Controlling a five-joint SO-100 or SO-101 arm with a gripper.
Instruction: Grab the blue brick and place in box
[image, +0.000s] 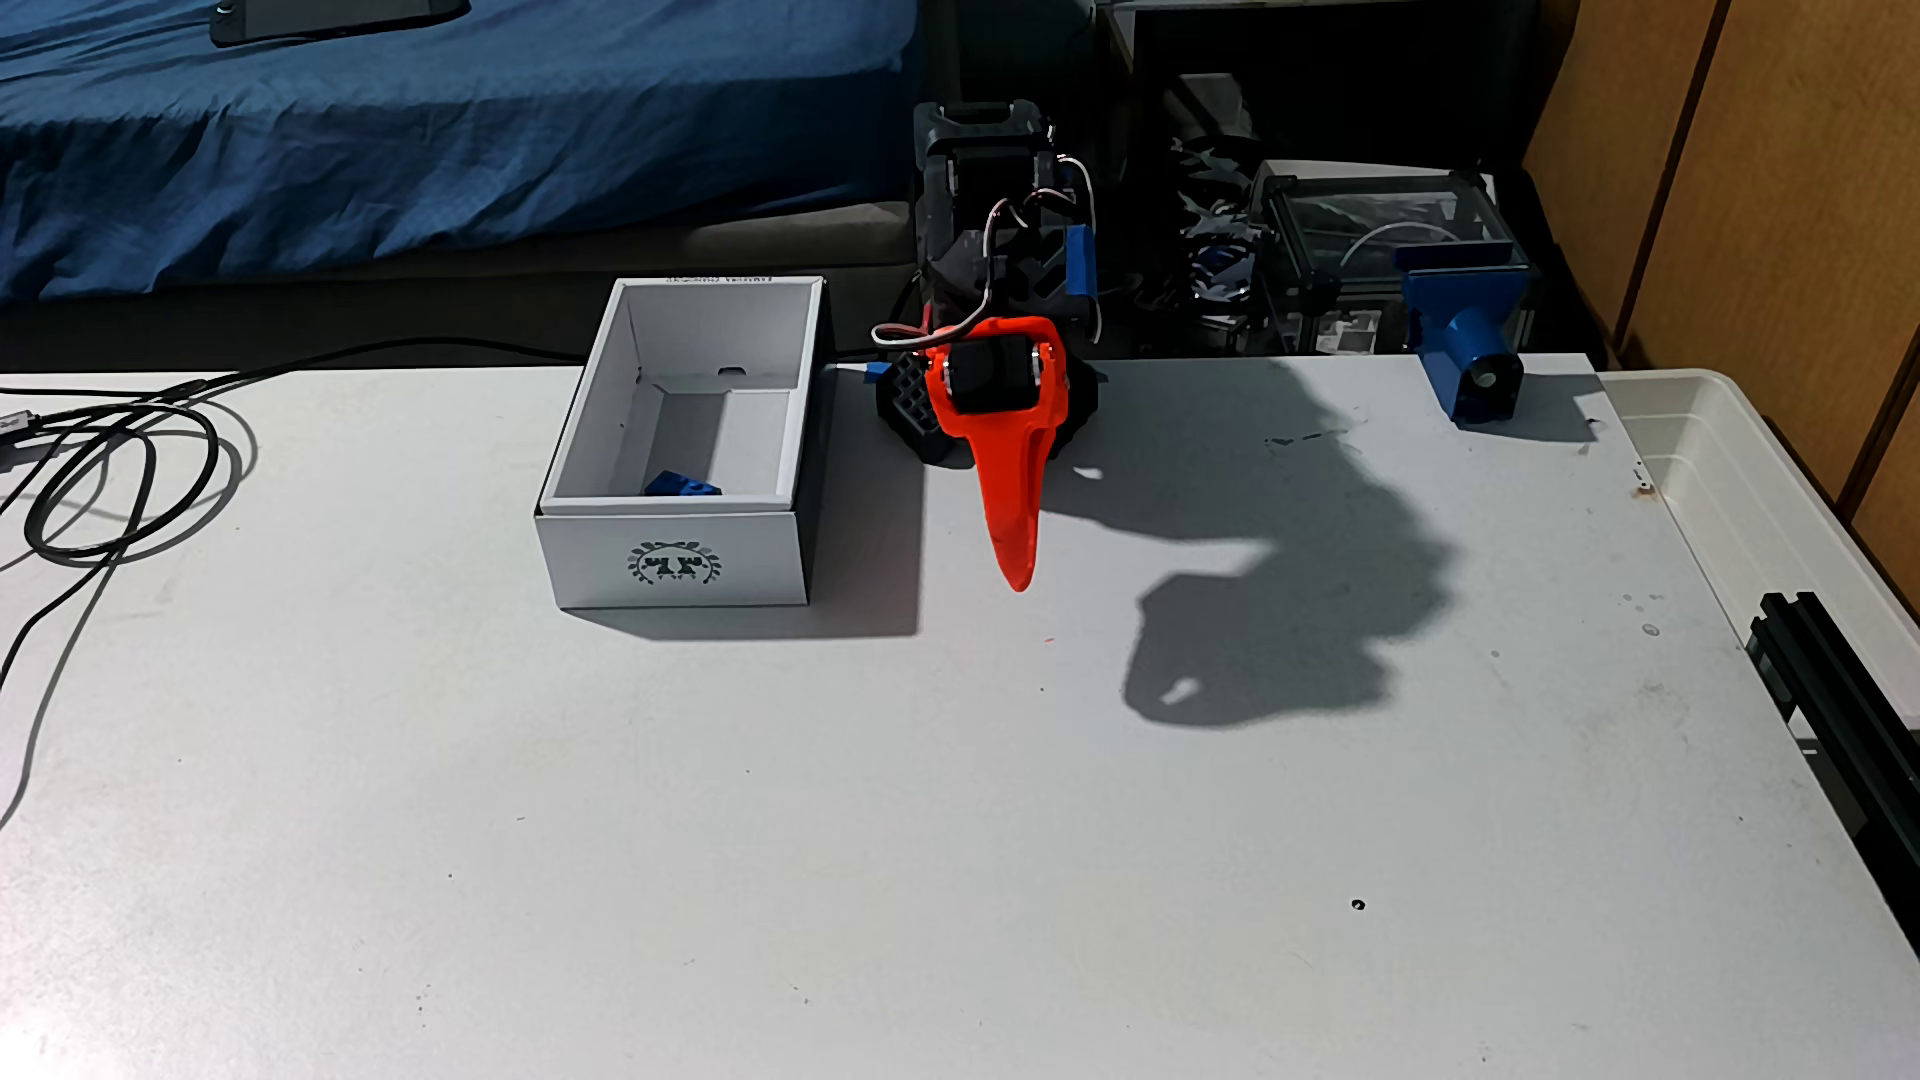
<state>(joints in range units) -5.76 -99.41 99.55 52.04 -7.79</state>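
- One blue brick (681, 485) already lies inside the box (673, 561), on its floor at the near end, just behind the emblem wall; you can judge the placing step as done.
- What is left for you looks like little more than parking the arm, since nothing blue of brick size lies out on the surface (935, 831).
- One claw (1016, 576) hangs to the right of the box, its orange finger pointing down toward the near side; it carries nothing you can see, and from this angle you cannot tell how far apart the jaws stand.
- One box stands on the far left part of the surface, open at the top, apart from the claw.
- One blue printed bracket (1470, 343) sits at the far right edge; leave it out of your count of bricks.
- One loop of black cable (114, 488) lies at the left edge, and one translucent tray (1766, 488) rests at the right.
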